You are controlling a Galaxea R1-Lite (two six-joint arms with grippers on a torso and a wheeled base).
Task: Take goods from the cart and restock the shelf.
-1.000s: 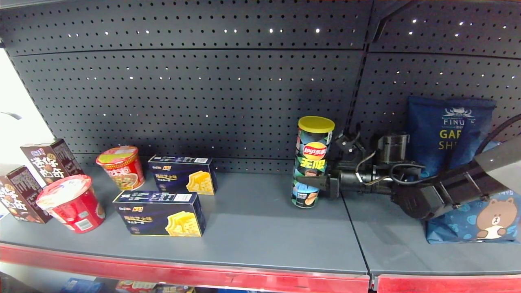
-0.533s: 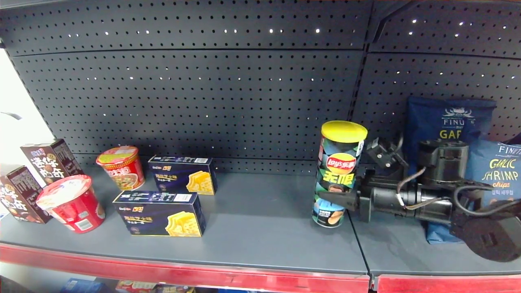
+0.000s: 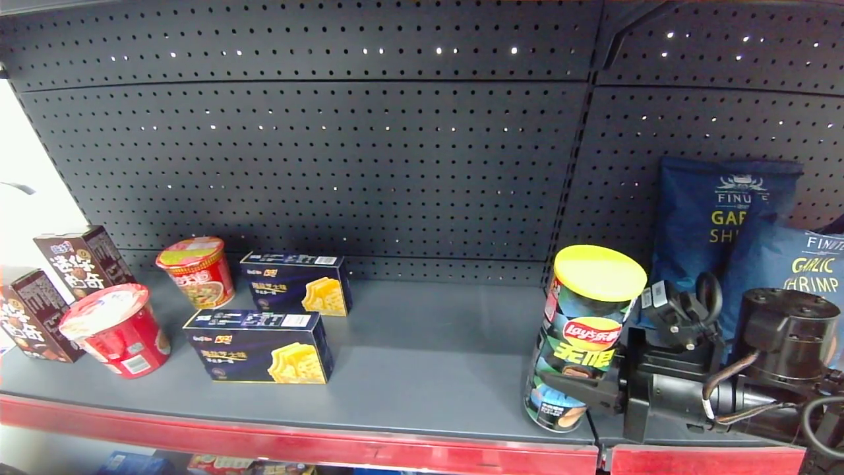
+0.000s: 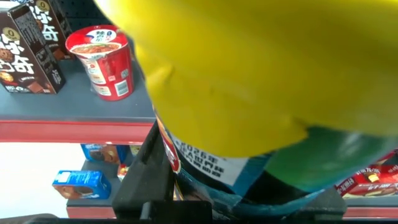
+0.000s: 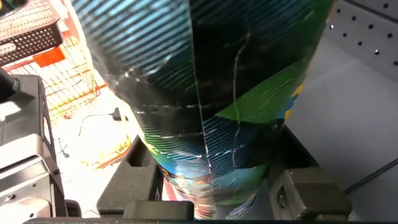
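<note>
A chips can (image 3: 589, 333) with a yellow lid (image 3: 599, 272) is upright at the front edge of the grey shelf (image 3: 422, 369), near the seam between two shelf boards. My right gripper (image 3: 575, 384) is shut on its lower half from the right; in the right wrist view the can (image 5: 211, 93) sits between the black fingers (image 5: 134, 180) of the right gripper (image 5: 211, 183). In the left wrist view, a second can (image 4: 249, 93) with a yellow top is held in my left gripper (image 4: 236, 199), out in front of the shelf's red edge (image 4: 68, 129).
On the shelf's left stand two brown boxes (image 3: 59, 290), two cup noodles (image 3: 119, 328) (image 3: 196, 269) and two dark blue cracker boxes (image 3: 264, 345) (image 3: 298, 282). Blue snack bags (image 3: 719, 211) lean on the pegboard behind the right arm. The shelf's middle is bare.
My right gripper has carried the chips can from the middle back of the shelf to the right and forward, to the front edge. The goods on the left have not moved.
</note>
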